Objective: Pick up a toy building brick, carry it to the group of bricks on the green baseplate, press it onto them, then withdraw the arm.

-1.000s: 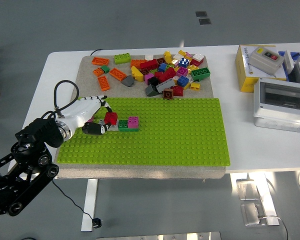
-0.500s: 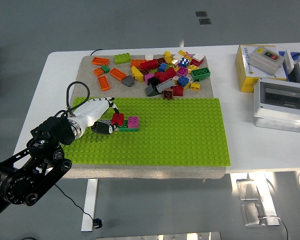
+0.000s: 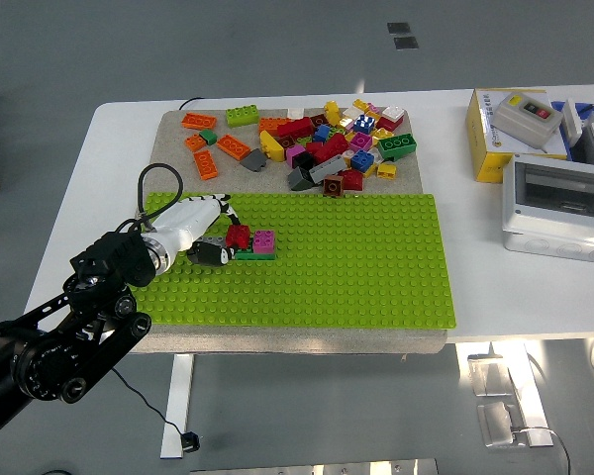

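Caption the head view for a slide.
Left hand presses a red brick beside the pink brick on the green baseplate.

One camera sat high up on the robot's side and looked forward and down. It saw most of the white table point(image 3: 99, 178) from far off, near edge at the bottom.
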Available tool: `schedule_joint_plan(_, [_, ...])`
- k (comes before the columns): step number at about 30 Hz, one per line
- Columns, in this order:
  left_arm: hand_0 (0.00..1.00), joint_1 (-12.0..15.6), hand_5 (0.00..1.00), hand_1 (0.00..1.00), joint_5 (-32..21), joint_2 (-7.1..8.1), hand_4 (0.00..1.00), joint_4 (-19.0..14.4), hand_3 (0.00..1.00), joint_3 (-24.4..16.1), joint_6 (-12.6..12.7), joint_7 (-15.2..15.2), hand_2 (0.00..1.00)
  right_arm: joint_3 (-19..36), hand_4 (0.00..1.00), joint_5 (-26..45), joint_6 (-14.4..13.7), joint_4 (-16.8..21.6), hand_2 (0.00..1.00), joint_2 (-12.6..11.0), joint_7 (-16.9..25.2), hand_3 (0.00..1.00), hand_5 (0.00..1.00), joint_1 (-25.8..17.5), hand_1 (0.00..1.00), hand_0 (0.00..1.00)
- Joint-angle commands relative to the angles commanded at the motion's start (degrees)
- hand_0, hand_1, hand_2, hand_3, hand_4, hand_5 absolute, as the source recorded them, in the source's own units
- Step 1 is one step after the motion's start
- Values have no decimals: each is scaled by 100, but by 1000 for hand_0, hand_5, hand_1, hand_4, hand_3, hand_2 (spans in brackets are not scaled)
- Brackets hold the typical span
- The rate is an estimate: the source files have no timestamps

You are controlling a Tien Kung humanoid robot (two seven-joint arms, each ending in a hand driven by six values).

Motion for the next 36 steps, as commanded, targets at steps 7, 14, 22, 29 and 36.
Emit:
schedule_joint_plan(7, [998, -22, 200, 987, -57, -53, 564, 57, 551, 69, 69, 8, 991, 12, 446, -15, 6, 0, 550, 4, 2, 754, 998, 1, 589, 668])
schedule_joint_plan(14, [998, -51, 228, 986, -183, -92, 577, 150, 554, 134, 119, 111, 991, 17, 445, -25, 8, 0, 551, 7, 6, 754, 998, 7, 589, 663])
schedule_joint_plan(22, [998, -65, 231, 985, -265, -119, 579, 270, 555, 187, 181, 116, 990, 7, 447, -11, 8, -2, 551, 12, 13, 754, 998, 13, 589, 665])
schedule_joint_plan(29, [998, -61, 232, 983, -285, -131, 578, 341, 554, 222, 257, 74, 989, 11, 455, -24, 15, -1, 548, 14, 12, 754, 998, 10, 589, 664])
schedule_joint_plan(36, [998, -69, 226, 981, -219, -129, 575, 345, 556, 219, 318, 26, 988, 25, 463, -47, 24, 3, 548, 15, 3, 753, 998, 9, 590, 667])
